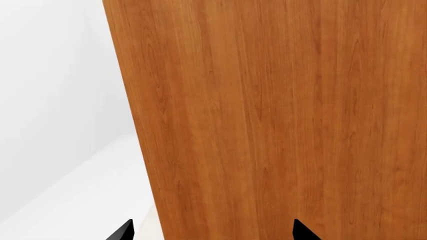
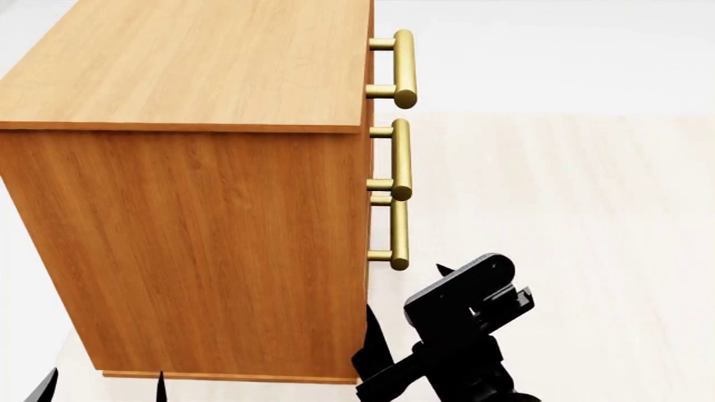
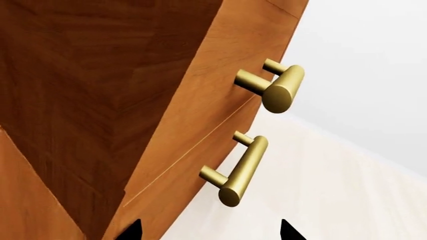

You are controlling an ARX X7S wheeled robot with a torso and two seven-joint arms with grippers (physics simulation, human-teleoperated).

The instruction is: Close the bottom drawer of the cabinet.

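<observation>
Judging bottom drawer [image 2: 387, 230] stiff, heavy, on slides: push flat on front beside handle [image 2: 399, 228], no grip needed; left jaws [image 1: 212, 231], right jaws [image 3: 210, 231] both spread, empty.

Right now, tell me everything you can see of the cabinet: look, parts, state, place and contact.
The cabinet is a boxy orange-brown wood-grain chest with a paler top, standing upright on the pale floor. The head view shows its side panel. Three brass bar handles stack down its front edge: top handle, middle handle, lowest handle. No drawer front juts out; all look flush. The right gripper, fingers apart, is near the lower front corner; contact cannot be told.
</observation>
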